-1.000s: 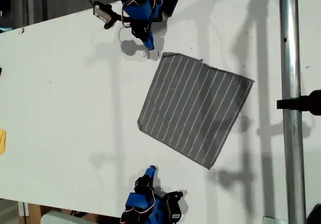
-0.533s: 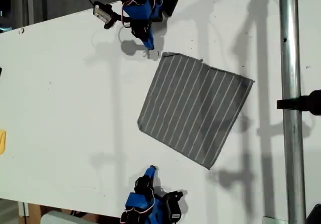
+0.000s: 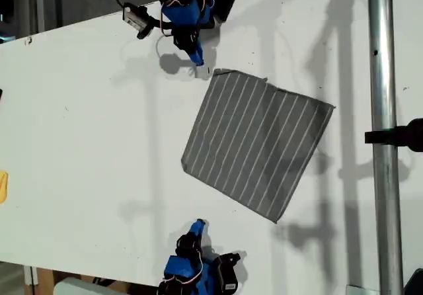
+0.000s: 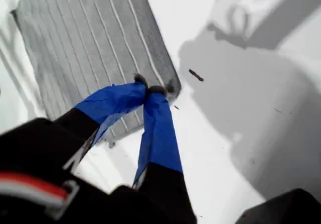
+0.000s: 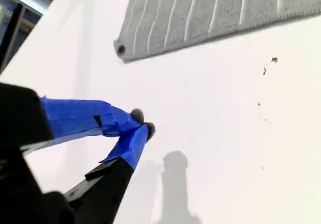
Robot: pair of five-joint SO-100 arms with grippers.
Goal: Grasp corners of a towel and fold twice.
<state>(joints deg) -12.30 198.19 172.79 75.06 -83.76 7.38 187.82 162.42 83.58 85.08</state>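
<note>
The towel (image 3: 258, 143), grey with white pinstripes, lies flat and tilted on the white table (image 3: 86, 143). My first gripper (image 3: 197, 59) is at the exterior view's top, shut and empty. Its tips sit just beside the towel's nearest corner (image 3: 216, 72). In the first wrist view the shut gripper (image 4: 150, 89) overlaps that corner (image 4: 170, 86) of the towel (image 4: 85, 38). My second gripper (image 3: 198, 225) is at the exterior view's bottom, also shut and empty. In the second wrist view this gripper (image 5: 143, 123) is separated by bare table from a corner (image 5: 120, 49) of the towel (image 5: 215, 13).
A vertical metal pole (image 3: 380, 110) with a black clamp (image 3: 396, 136) crosses the exterior view's right, past the towel. A yellow object (image 3: 3, 186) shows at that view's left edge. The table's edge runs along the exterior view's top left.
</note>
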